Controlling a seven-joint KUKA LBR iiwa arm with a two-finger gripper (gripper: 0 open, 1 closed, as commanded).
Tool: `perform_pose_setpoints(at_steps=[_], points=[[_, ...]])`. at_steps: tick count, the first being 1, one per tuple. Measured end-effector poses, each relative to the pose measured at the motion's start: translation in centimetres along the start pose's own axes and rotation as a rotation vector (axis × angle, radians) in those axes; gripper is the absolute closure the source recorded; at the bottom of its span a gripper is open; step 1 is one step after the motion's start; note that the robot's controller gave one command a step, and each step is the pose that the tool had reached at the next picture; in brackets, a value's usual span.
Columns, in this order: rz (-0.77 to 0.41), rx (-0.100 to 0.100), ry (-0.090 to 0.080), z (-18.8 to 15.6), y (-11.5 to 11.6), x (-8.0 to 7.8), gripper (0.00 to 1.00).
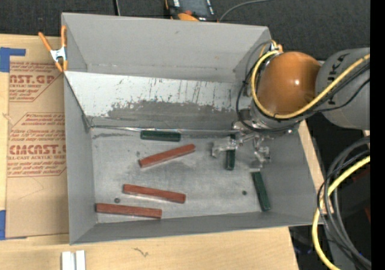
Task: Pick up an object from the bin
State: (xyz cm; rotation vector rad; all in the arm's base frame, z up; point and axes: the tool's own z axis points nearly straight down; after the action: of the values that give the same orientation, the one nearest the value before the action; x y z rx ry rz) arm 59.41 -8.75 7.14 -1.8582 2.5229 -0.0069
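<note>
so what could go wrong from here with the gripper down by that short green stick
1. The short dark green stick sits off to one side under the gripper, so a grasp may clip its end and flick it away.
2. The longer green stick lies close by and could get knocked.

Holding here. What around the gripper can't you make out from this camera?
1. Camera view: the upper end of the short dark green stick is hidden under the gripper, so contact cannot be told.
2. Camera view: the floor in the back right corner of the bin is covered by the grey metal wrist and gripper body.
3. Camera view: a dark speck beside the longer green stick is too small to identify.
</note>
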Motion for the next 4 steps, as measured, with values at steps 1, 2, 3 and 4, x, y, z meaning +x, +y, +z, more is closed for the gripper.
perform_pose_setpoints(at_steps=[1,2,3,4], points=[[0.003,-0.002,-0.001,-0.1,-0.1,-0.2,0.00],[0.003,-0.003,0.000,-0.2,-0.2,-0.1,1.00],[0.005,-0.006,0.001,-1.8,-0.2,-0.3,1.00],[0.006,-0.002,0.001,-7.5,-0.4,-0.5,1.00]])
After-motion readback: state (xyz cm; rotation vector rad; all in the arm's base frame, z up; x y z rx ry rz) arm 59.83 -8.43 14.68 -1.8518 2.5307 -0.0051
